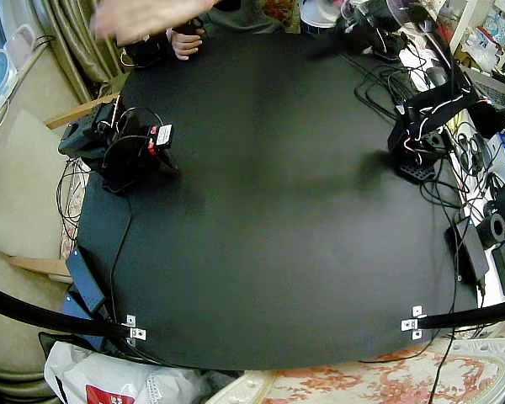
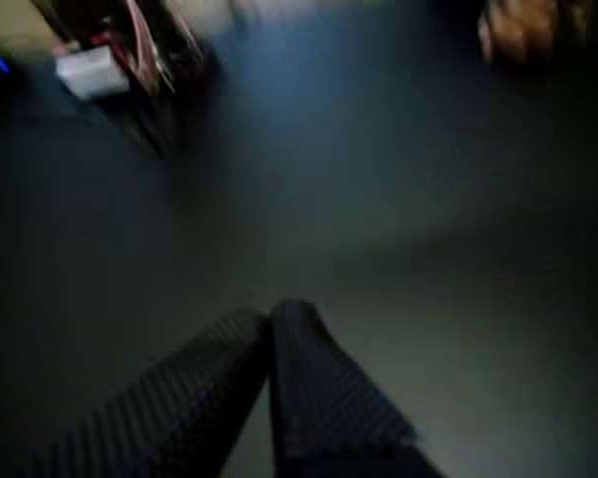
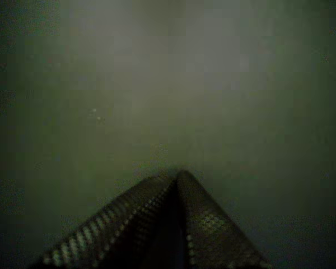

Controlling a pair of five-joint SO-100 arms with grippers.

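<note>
Both arms sit folded at opposite sides of the black table [image 1: 269,252]. The right arm [image 1: 126,147] is black with red wires and a white label. The left arm [image 1: 421,139] is black and stands among cables. In a wrist view my left gripper [image 2: 273,311] is shut with nothing between its textured fingers, low over bare tabletop, and the right arm [image 2: 130,60] shows across from it. In another wrist view my right gripper [image 3: 176,174] is also shut on nothing, above dim bare table.
A person's blurred hands [image 1: 151,21] move at the table's far edge; a hand [image 2: 523,30] also shows in a wrist view. Cables and electronics [image 1: 480,151] crowd the edge by the left arm. Two black struts [image 1: 50,316] cross the near corners.
</note>
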